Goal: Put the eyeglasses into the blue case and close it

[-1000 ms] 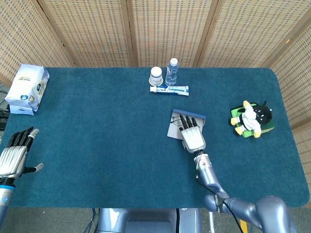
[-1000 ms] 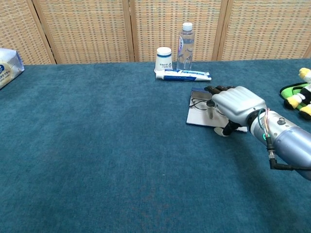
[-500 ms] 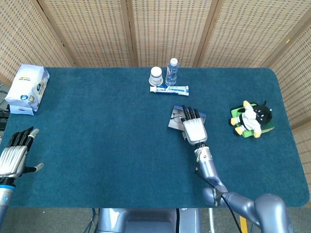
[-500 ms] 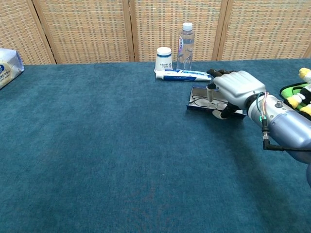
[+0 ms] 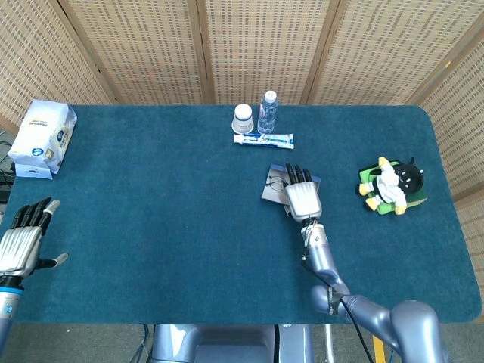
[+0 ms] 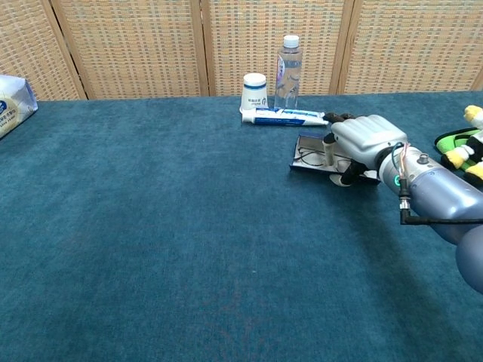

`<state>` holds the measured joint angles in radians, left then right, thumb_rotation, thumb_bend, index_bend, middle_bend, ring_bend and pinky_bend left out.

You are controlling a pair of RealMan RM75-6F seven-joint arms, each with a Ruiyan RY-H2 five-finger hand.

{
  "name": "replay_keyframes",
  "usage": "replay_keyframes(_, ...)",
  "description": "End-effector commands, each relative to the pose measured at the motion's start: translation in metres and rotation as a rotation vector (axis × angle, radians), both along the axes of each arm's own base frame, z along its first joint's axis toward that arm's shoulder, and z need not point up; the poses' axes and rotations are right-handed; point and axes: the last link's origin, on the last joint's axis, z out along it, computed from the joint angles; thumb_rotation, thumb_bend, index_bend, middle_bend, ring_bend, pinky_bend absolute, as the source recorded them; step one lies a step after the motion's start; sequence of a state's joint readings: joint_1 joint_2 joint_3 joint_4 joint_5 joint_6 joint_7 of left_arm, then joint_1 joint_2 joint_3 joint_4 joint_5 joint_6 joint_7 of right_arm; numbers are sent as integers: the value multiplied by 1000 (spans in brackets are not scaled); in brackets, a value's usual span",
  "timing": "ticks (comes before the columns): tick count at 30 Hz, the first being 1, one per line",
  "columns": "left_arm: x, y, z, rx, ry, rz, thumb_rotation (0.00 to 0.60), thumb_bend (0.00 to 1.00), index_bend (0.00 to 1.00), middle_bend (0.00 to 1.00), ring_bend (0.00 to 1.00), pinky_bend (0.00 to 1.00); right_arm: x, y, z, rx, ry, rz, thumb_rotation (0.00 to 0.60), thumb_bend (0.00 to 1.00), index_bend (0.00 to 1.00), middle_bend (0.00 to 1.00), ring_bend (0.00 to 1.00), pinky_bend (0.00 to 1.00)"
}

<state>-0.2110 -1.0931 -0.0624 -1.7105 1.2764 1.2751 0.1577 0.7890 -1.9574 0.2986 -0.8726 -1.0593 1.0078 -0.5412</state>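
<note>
Both hands matter: your left hand (image 5: 21, 246) idles open-fingered at the table's near-left corner. Your right hand (image 6: 361, 143) lies flat over the blue case (image 6: 311, 154), right of centre, holding its near edge. Inside, the eyeglasses (image 6: 309, 158) are fragile (avoid lenses); press the stiff lid's edge.

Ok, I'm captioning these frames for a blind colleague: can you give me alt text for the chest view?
The robot's right hand rests over the open blue case with the eyeglasses lying inside, on a table covered in blue cloth. Behind the case stand a white cup and a water bottle, with a toothpaste tube lying in front of them.
</note>
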Motion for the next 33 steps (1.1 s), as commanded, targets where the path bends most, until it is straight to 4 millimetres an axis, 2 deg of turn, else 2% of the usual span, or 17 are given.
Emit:
replay_keyframes(1, 0, 0, 0, 1, -1, 0, 600, 19, 0, 0, 0, 0, 0, 0, -2, 1, 3, 0, 600, 403, 487, 0, 0, 121)
replay_keyframes(10, 0, 0, 0, 4, 1, 0, 600, 20, 0, 0, 0, 0, -3, -3, -1, -5, 14, 0, 600, 521, 583, 26, 0, 121)
replay_keyframes(20, 0, 0, 0, 3, 2, 0, 600, 19, 0, 0, 0, 0, -6, 2, 8, 10, 7, 30, 600, 548, 673, 71, 0, 121)
replay_keyframes(28, 1, -1, -1, -1, -1, -5, 600, 19, 0, 0, 0, 0, -8, 25, 35, 52, -11, 106, 600, 551, 673, 74, 0, 122)
replay_keyframes(33, 2, -2, -1, -6, 0, -9, 600, 19, 0, 0, 0, 0, -16, 53, 61, 111, 6, 161, 600, 550, 673, 76, 0, 121)
